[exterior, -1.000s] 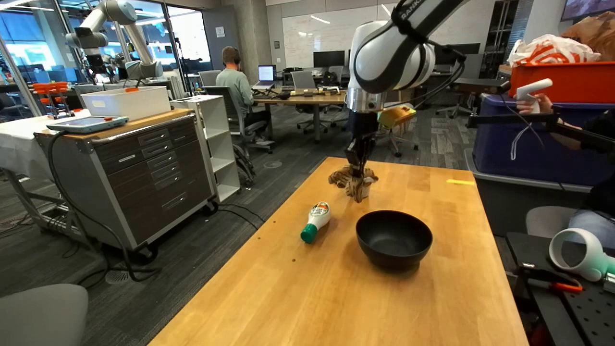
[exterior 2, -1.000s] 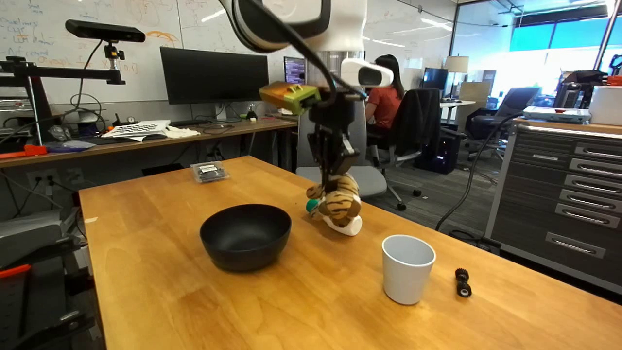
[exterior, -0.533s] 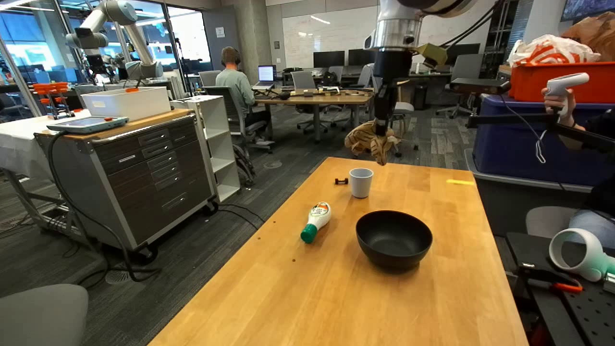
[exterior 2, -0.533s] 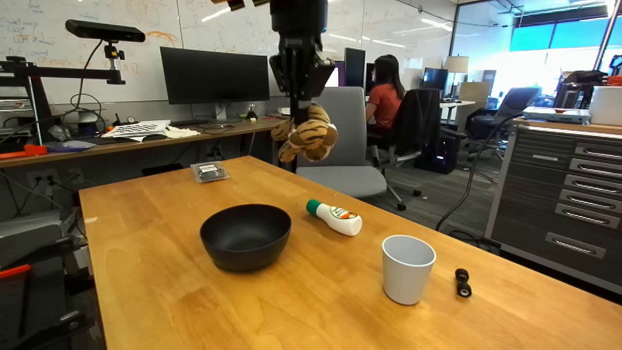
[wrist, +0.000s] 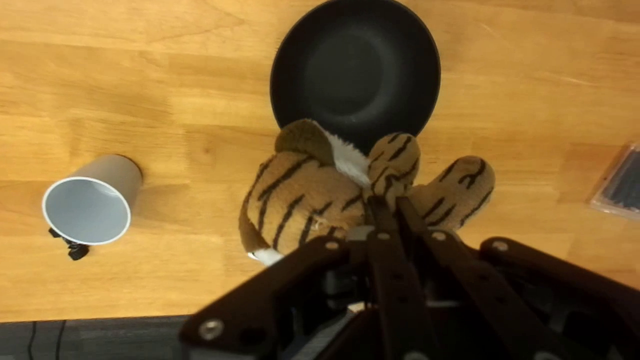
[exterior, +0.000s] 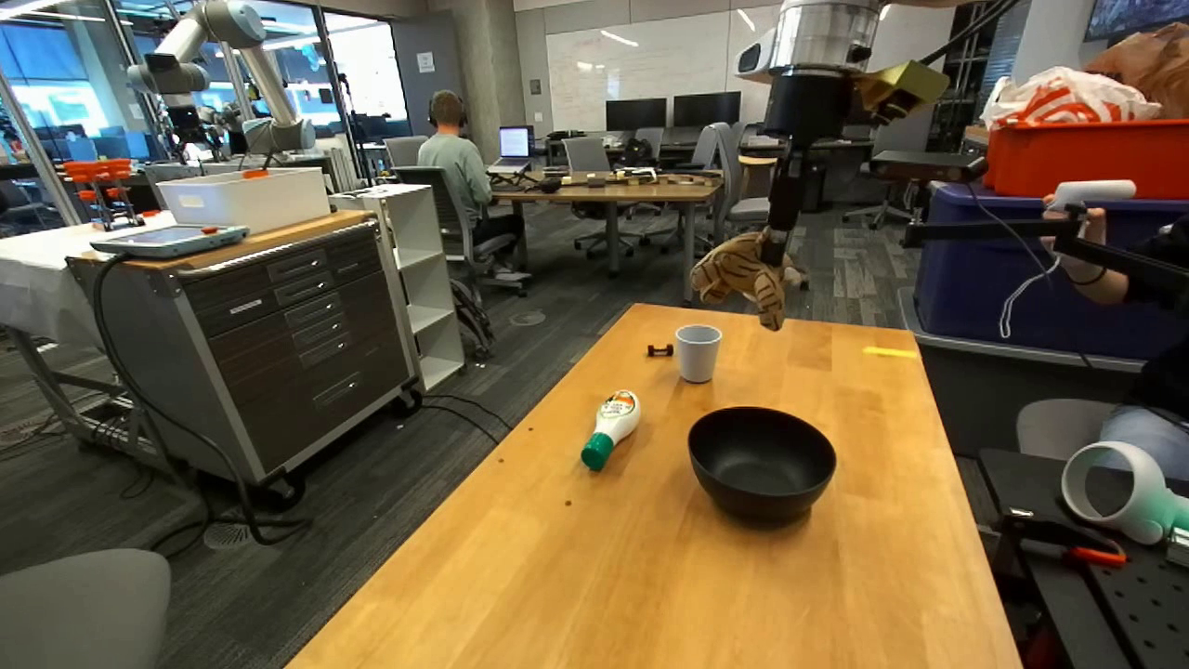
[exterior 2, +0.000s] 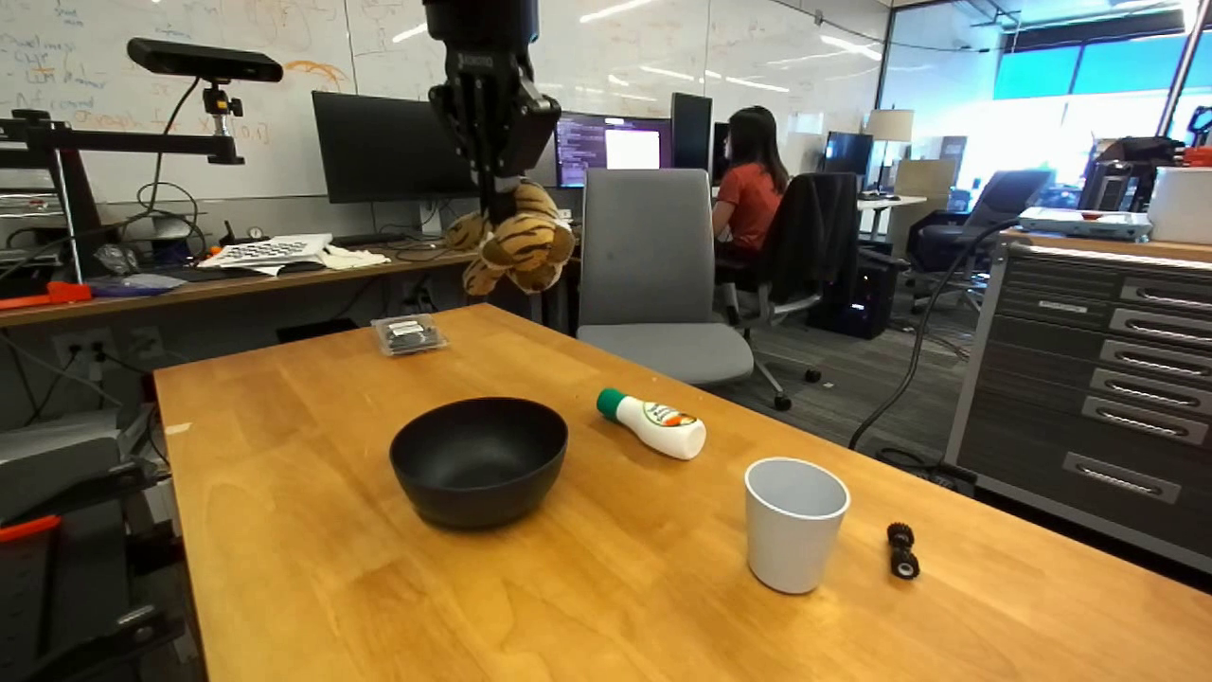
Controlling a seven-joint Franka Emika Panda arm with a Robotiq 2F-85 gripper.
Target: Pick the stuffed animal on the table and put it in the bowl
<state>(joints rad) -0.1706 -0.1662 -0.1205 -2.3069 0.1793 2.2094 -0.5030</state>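
Sitting upright: black bowl (wrist: 350, 70), inside visible, pale cup (exterior 2: 795, 526); fwiw gripper (wrist: 391, 201) has tiger plush (wrist: 320, 187) pinched midair; bottle (exterior 2: 655, 426) lying on wood table (exterior 2: 303, 568); gray chair (exterior 2: 647, 256) beyond

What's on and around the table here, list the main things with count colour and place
table: one, light wood, in all views
stuffed animal: one, tan with dark stripes, held above the table
bowl: one, black, on the table
bottle: one, white with green cap, lying near the bowl
cup: one, pale grey, upright on the table
dumbbell-shaped piece: one, black, near the cup
clear case: one, transparent, on the table
thin strip: one, yellow, on the table
drawer cabinet: one, dark and grey, beyond the table
people: three, variously clothed, around the room
gripper: one, black, gripping the stuffed animal
arm: one, black, silver and white, above the gripper
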